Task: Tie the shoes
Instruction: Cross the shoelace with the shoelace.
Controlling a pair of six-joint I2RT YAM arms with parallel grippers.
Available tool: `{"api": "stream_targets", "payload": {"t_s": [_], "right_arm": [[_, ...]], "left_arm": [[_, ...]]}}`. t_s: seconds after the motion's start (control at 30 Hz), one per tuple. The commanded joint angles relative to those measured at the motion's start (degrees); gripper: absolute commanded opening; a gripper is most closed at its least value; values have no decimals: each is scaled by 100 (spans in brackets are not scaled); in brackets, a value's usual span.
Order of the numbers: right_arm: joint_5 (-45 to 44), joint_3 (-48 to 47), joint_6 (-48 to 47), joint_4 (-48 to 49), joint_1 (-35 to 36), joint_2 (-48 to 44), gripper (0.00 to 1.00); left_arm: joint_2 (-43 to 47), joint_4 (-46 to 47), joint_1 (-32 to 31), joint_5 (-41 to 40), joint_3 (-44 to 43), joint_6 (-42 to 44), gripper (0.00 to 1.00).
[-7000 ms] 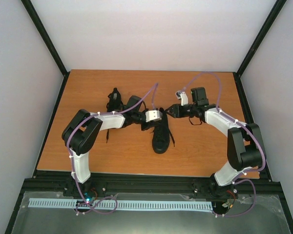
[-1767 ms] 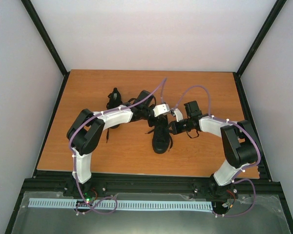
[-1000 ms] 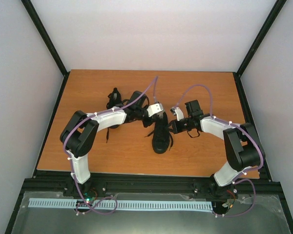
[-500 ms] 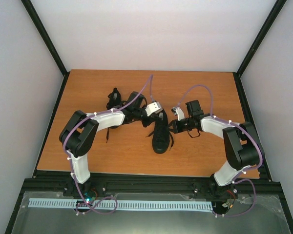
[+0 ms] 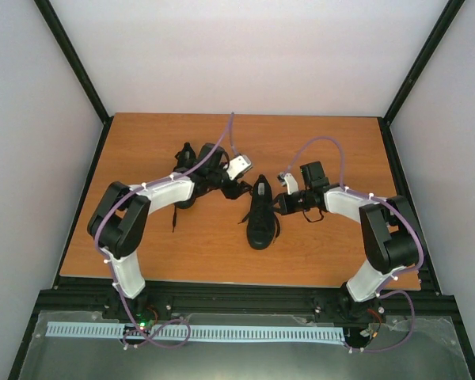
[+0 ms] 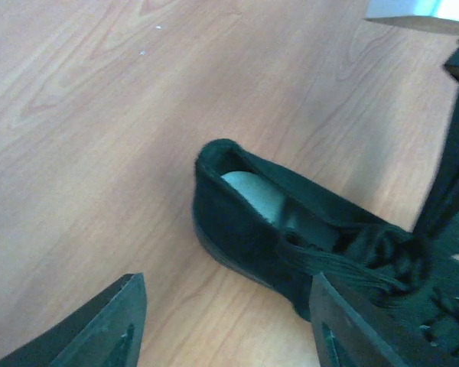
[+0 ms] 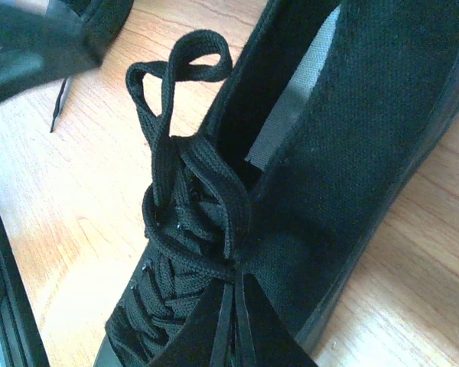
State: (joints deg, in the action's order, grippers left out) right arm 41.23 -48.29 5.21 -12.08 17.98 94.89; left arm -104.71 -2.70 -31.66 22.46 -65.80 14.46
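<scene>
Left shoe (image 5: 185,158) lay left of centre on the surface (image 5: 142,237), partly hidden under the left arm. Left pincer (image 6: 228,306) stood open and empty just beside the heel of the middle shoe (image 5: 260,222), toe toward the arm bases. Right pincer (image 7: 237,294) was closed, tips against the laces (image 7: 187,191) below a loose loop (image 7: 180,65). Whether a strand was pinched could not be resolved.

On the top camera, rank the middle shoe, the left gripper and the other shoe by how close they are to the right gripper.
From the right gripper:
1. Middle shoe, right at its fingertips, on its left.
2. Left gripper, past that shoe's heel end, further left and toward the back.
3. Other shoe, farthest off, at the far left.
</scene>
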Motion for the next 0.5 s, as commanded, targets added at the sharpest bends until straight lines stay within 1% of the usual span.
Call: {"api": "stream_targets", "payload": {"t_s": [0.0,0.03,0.07,0.17,0.2,0.23,0.27,0.33,0.47], "right_arm": [[112,-140,-5,162,-22,48,3],[117,-133,-6,162,-22,36,3],[114,-120,-11,162,-23,26,3],[94,-108,-7,168,-27,7,3],[88,-110,-11,175,-27,-1,3],[80,-122,-5,174,-23,0,3],[65,-134,4,185,-22,3,3],[44,-136,22,212,-23,-21,3],[43,-123,58,265,-23,-63,3]], "left_arm": [[291,-663,19,856,-108,608,64],[333,-783,21,1004,-119,949,65],[408,-920,20,1193,-148,1483,66],[630,-1293,20,1672,-170,3604,69],[616,-1338,19,1712,-212,4125,71],[544,-1449,15,1735,-325,4402,74],[418,-1638,5,1750,-509,4517,75],[133,-2050,-27,1786,-972,4386,76],[-303,-2668,-134,1806,-1325,3977,74]]}}
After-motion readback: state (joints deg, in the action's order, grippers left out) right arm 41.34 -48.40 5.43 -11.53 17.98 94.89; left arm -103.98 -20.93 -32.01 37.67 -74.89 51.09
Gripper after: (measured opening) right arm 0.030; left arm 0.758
